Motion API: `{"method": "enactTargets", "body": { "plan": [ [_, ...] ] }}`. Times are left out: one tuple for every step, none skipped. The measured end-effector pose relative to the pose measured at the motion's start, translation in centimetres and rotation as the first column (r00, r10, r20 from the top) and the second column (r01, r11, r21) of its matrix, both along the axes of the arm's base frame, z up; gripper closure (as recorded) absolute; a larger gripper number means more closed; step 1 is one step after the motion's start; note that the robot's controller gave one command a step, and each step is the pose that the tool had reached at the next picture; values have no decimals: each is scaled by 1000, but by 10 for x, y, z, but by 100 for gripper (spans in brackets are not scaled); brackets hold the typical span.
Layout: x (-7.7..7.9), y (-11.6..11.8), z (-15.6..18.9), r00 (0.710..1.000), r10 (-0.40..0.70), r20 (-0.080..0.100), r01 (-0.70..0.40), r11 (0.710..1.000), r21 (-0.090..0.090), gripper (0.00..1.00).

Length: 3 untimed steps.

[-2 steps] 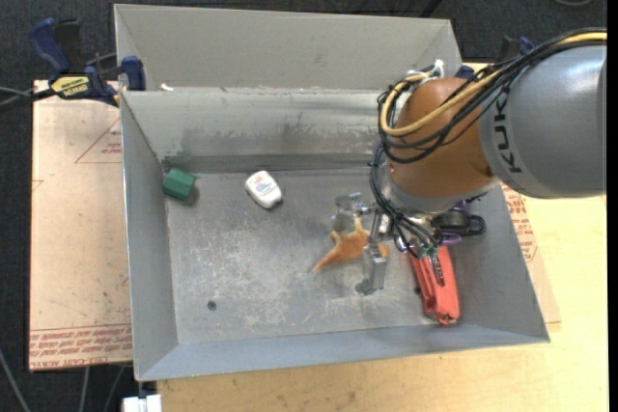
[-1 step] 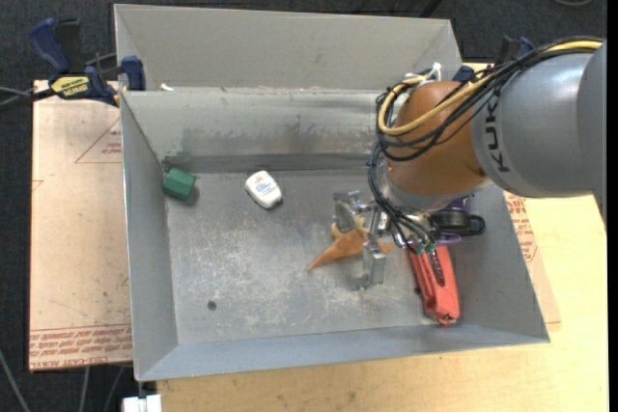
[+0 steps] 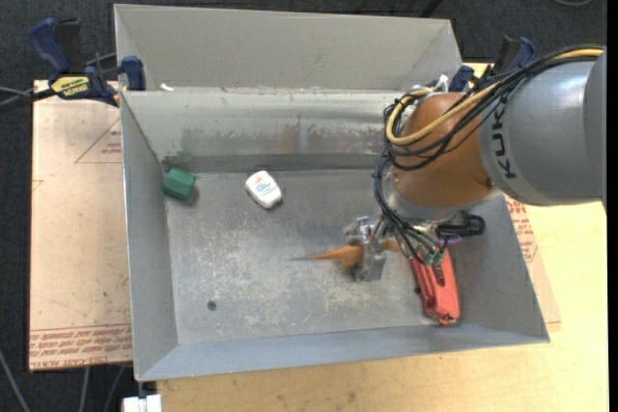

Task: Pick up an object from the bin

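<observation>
Logging from the near wall of the grey bin (image 3: 145, 236) outward, I count four loose things, well apart.

Item 1: red elongated thing (image 3: 438, 292), lying on the floor at the near right, close to the right wall, its long axis running front to back.

Item 2: orange carrot-shaped thing (image 3: 326, 256), around mid-floor and right of centre, lying flat with its thin tip pointing left. I see the gripper (image 3: 364, 258) down at its thick right end, the metal fingers (image 3: 361, 233) set to either side of that end and closed against it. This thing rests on the floor, not lifted.

Item 3: small white rounded thing (image 3: 263, 189), farther back, left of centre.

Item 4: small green block (image 3: 179, 184), far left, by the foot of the left wall.

Above the gripper I see the arm's orange cover (image 3: 439, 164), ringed with cables.
</observation>
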<state>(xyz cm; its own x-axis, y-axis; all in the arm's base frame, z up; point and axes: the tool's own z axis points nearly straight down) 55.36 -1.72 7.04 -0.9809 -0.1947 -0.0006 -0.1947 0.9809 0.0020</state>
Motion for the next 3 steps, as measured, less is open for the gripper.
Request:
{"method": "enactTargets", "body": {
  "plan": [
    [0,0,0,1000,0,0,0,1000,0,100],
    [1,5,98,1000,15,2,-15,1000,1,100],
    [0,5,98,1000,15,2,-15,1000,1,100]
  ]
}}
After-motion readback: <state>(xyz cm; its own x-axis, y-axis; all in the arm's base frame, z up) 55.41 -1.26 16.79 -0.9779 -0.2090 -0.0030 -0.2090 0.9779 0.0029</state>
